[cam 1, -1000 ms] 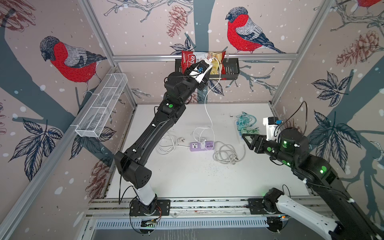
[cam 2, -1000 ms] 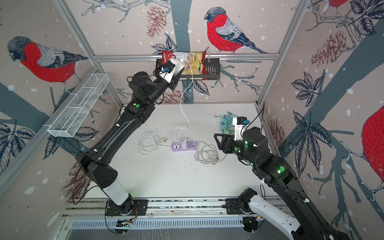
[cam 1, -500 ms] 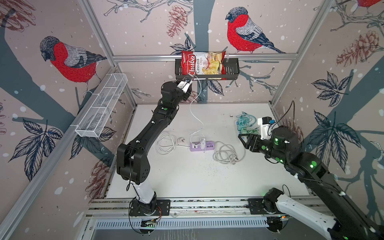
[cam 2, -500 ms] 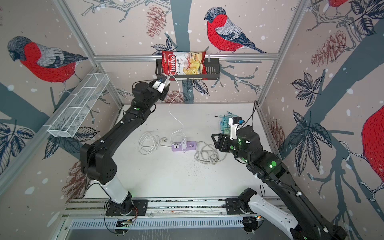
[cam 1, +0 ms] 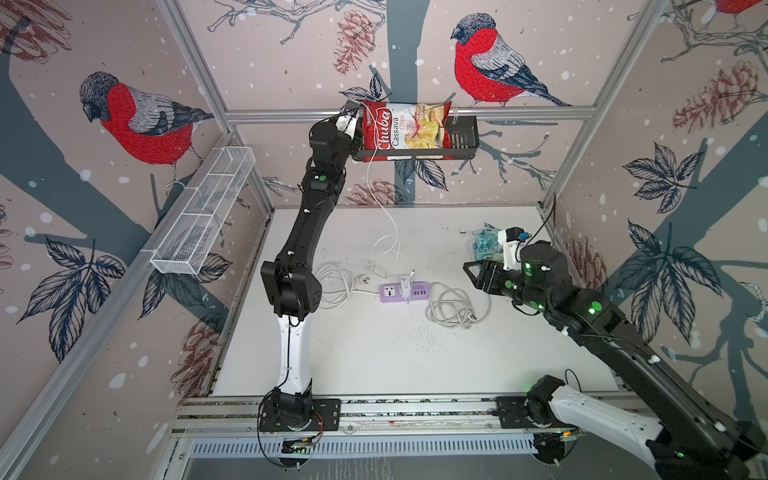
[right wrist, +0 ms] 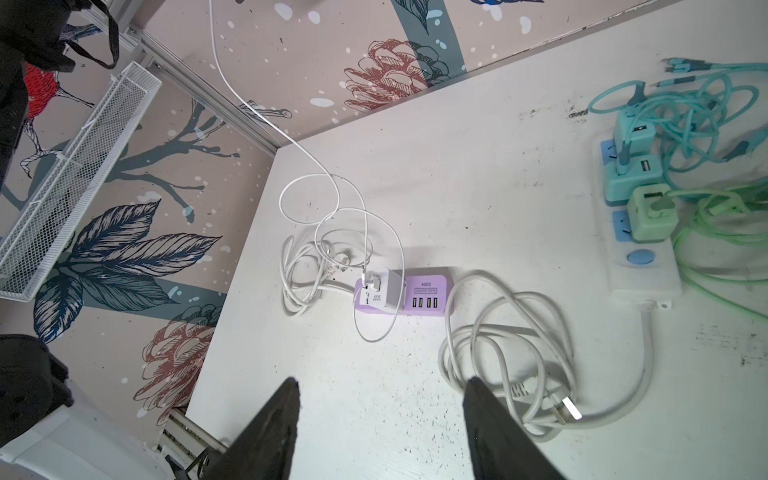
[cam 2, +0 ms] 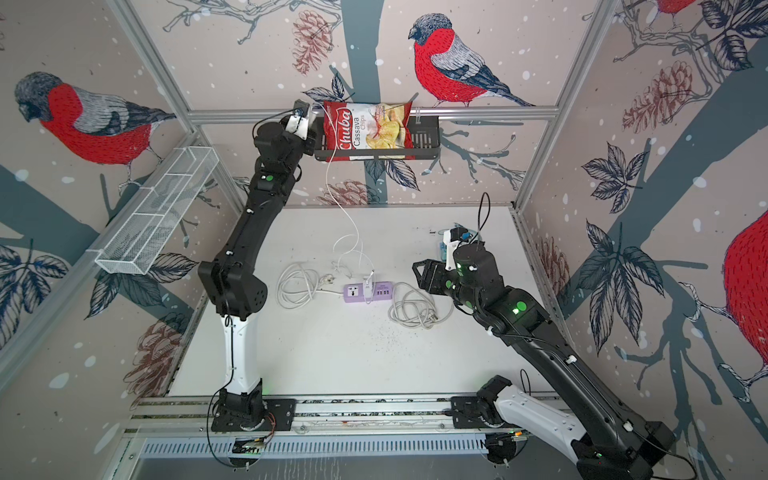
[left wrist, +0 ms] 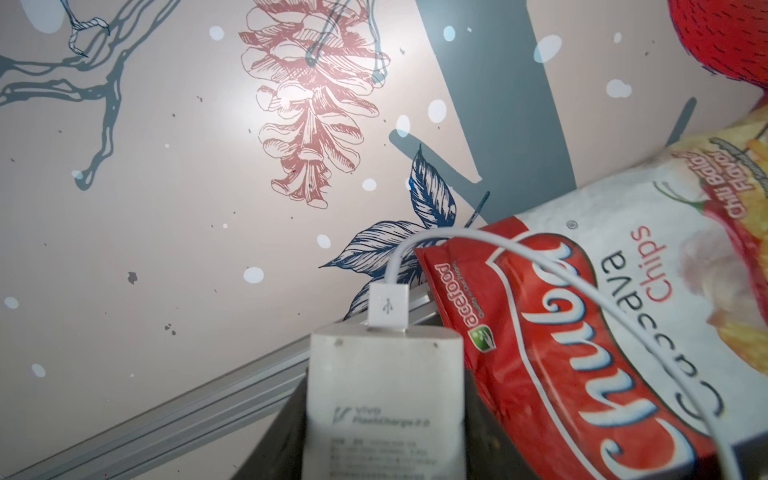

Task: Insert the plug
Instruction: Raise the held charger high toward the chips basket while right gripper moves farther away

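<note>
The plug (left wrist: 384,374) is a white charger block with a white USB cable (left wrist: 582,291) pushed into its end. My left gripper (left wrist: 384,415) is shut on it, one dark finger on each side, raised high at the left end of the wall basket (cam 1: 351,118). The cable hangs down to the table near the purple power strip (cam 1: 417,291) (right wrist: 424,297), which lies flat at mid-table. A white block (right wrist: 384,293) sits in the strip's socket. My right gripper (right wrist: 381,386) (cam 1: 471,270) is open and holds nothing, hovering right of the strip.
A black wall basket (cam 1: 461,143) holds a red chips bag (cam 1: 405,129). A white wire basket (cam 1: 199,216) hangs on the left wall. Coiled cords lie left (cam 1: 332,286) and right (cam 1: 453,307) of the strip. A white power strip (right wrist: 640,266) with teal and green chargers lies back right.
My left gripper has carried the plug leftward across the front of the basket to its left end. The right gripper has edged left, closer to the purple strip.
</note>
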`<move>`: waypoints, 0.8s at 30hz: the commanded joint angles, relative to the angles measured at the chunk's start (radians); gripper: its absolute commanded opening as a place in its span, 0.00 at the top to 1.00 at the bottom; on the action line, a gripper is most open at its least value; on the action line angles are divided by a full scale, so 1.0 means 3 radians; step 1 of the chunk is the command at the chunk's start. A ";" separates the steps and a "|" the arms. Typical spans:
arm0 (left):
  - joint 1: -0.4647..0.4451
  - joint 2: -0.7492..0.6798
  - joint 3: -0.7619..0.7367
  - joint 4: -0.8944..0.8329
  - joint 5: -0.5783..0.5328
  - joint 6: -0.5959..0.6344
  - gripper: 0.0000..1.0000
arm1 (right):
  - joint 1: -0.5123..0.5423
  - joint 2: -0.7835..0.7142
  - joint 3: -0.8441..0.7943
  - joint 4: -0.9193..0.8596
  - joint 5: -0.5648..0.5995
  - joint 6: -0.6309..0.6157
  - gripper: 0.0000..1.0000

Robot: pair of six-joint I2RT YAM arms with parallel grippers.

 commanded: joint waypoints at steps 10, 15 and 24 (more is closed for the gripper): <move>0.0032 -0.0676 -0.0851 0.0673 0.0326 -0.0785 0.77 | 0.0007 0.0044 -0.0035 0.0270 -0.0151 -0.0011 0.37; -0.0027 -0.1207 -0.1580 0.1051 0.0961 -0.1438 0.75 | 0.0002 0.0026 -0.0075 0.0271 -0.0174 -0.0030 0.37; -0.0302 -0.1708 -0.1696 0.0872 0.1949 -0.2258 0.75 | -0.0086 0.0059 -0.0043 0.0221 -0.0098 -0.0118 0.35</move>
